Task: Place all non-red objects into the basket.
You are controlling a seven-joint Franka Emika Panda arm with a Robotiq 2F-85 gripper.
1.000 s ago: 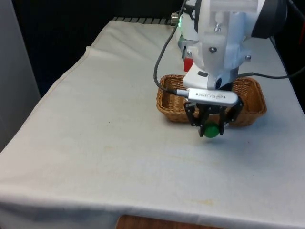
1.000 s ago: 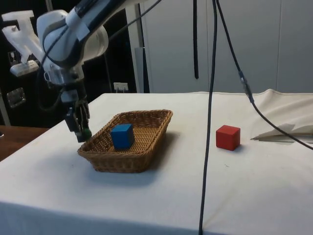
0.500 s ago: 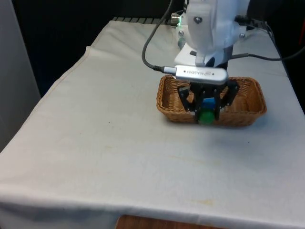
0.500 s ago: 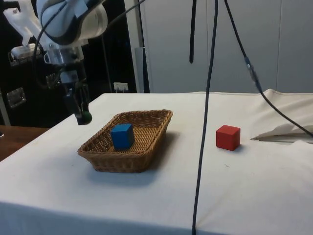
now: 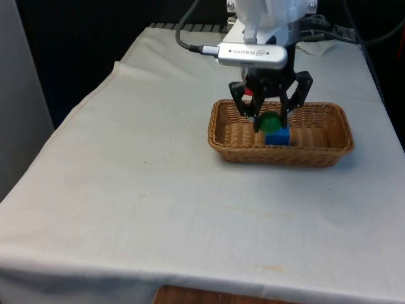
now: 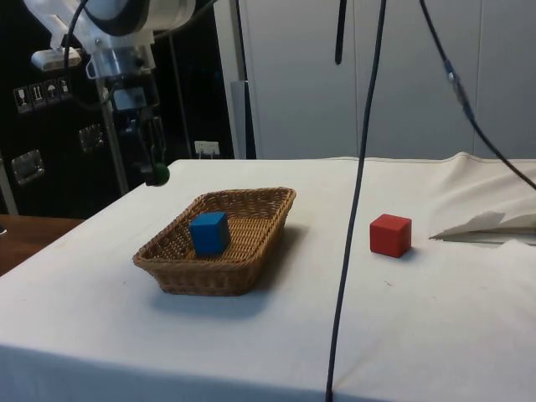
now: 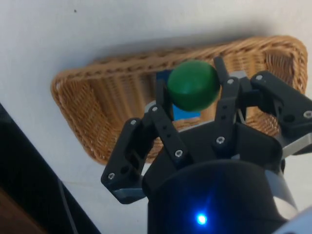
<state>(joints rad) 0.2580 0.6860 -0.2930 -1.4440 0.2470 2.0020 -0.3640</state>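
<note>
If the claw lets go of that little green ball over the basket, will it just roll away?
Probably not far. The green ball is round and smooth, so it would likely roll or bounce a bit. The basket has raised woven walls that should stop it. It may glance off the blue block already lying inside.

Green ball (image 5: 270, 121) above wicker basket (image 5: 224, 147) (blue cube (image 6: 209, 232) inside); red cube (image 6: 390, 234) outside.

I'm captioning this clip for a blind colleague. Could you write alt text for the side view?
The gripper holds a green ball in the air, above the left edge of a wicker basket that has a blue cube inside. A red cube sits on the white cloth beside the basket, apart from it.
</note>
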